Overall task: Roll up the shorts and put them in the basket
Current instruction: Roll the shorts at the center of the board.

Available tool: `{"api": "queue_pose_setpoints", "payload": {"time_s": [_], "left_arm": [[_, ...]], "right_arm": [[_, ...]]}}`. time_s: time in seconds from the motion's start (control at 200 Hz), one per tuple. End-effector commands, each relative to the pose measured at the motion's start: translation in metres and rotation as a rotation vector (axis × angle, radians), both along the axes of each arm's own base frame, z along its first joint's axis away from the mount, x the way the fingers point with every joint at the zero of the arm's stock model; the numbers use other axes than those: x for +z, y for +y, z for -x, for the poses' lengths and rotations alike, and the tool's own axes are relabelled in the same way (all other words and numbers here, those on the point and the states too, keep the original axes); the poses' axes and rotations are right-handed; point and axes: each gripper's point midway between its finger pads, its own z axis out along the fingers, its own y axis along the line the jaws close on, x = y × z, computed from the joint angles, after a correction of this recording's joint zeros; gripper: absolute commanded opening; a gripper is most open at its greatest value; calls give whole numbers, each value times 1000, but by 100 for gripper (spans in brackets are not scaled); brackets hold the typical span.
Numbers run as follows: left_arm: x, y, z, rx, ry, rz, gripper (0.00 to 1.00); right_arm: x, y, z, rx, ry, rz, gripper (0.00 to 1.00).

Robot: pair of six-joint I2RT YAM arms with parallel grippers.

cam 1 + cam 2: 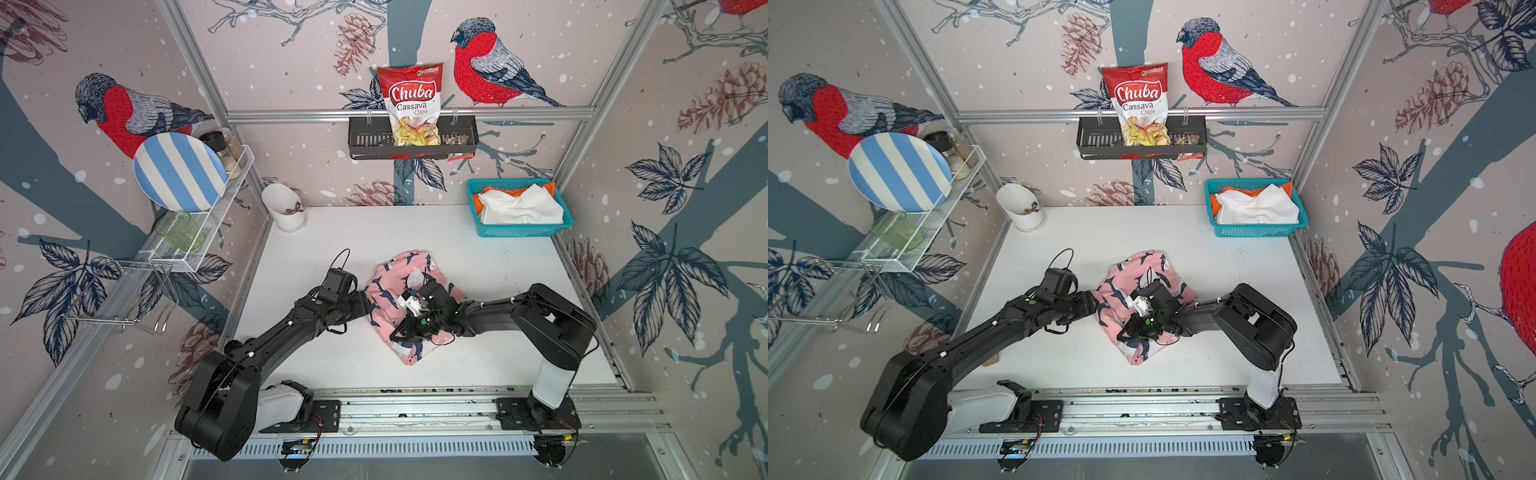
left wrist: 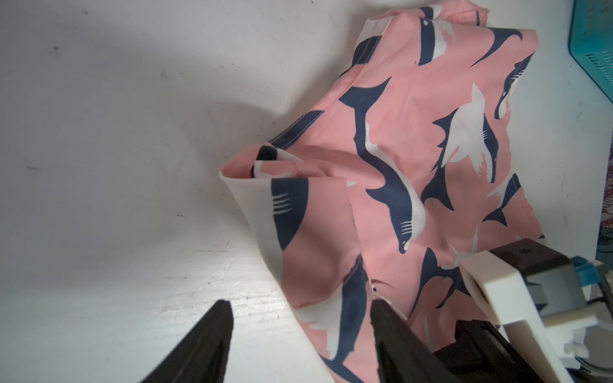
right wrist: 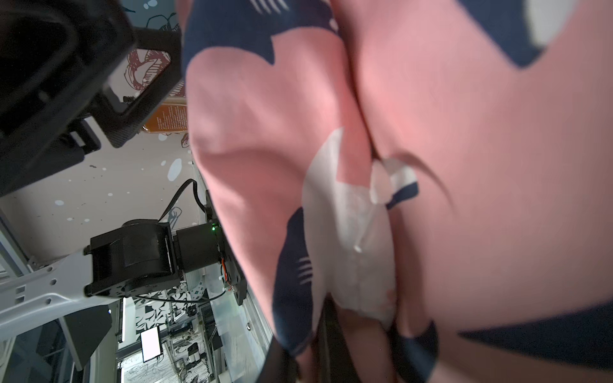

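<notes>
Pink shark-print shorts (image 1: pixel 401 268) lie bunched and partly folded at the middle of the white tabletop (image 1: pixel 332 232). They are thin woven cloth, pink with navy-and-white sharks, with stitched hems and soft folds that stand up a little. I judge them to be very light and limp, with no stiffness of their own, so a fold will probably fall open if nothing presses on it. The surface looks matte and not slippery.

The left gripper (image 2: pixel 302 305) is at the 9 o'clock edge of the garment. Its jaws stand apart, and a loose flap of the hem hangs between them without being clamped. The right gripper (image 3: pixel 331 338) reaches in from 3 o'clock, and its jaws are together on a pinch of the pink cloth, which drapes around them.

A good hold, in my opinion, is on a doubled edge or a hem, where there are several layers, and not on a single layer, which would only stretch and slide out.

White shorts (image 1: pixel 519 208) and orange shorts (image 1: pixel 545 189) are heaped in the teal basket (image 1: pixel 519 232) at 1 o'clock, the white on top, both soft and wrinkled.
</notes>
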Motion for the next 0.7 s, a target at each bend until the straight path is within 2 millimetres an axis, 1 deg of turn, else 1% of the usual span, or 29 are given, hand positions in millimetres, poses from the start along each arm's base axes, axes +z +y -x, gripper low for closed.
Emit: {"api": "queue_pose_setpoints", "payload": {"time_s": [0.0, 0.06, 0.145, 0.18, 0.24, 0.335, 0.405, 0.5, 0.58, 0.615, 0.695], "left_arm": [[1, -13, -15, -16, -17, 26, 65], [-6, -16, -20, -23, -5, 3, 61], [-19, -15, -26, -16, 15, -28, 53], [-25, -13, -30, -13, 19, -52, 48], [-34, -9, -34, -7, 38, -101, 36], [-39, -14, -38, -25, 45, -94, 29], [-40, -16, -39, -30, 44, -84, 28], [-42, -19, -39, -46, 54, -79, 27], [-45, -22, -38, -62, 64, -82, 26], [-45, -22, -38, -67, 67, -84, 26], [-47, -23, -37, -76, 75, -90, 26]], "right_arm": [[-9, -7, 3, -22, 56, 23, 2], [-12, -11, 0, -32, 57, 33, 4], [-15, -16, 1, -29, 52, 40, 9], [-17, -19, 1, -31, 41, 55, 12], [-20, -24, 0, -31, 11, 89, 15], [-29, -42, -11, -51, -96, 240, 27], [-28, -55, -22, -54, -225, 384, 35], [-9, -66, -35, -56, -413, 534, 43], [12, -72, -42, -66, -574, 659, 53], [22, -71, -43, -64, -636, 700, 56], [40, -62, -40, -49, -746, 750, 59]]}}
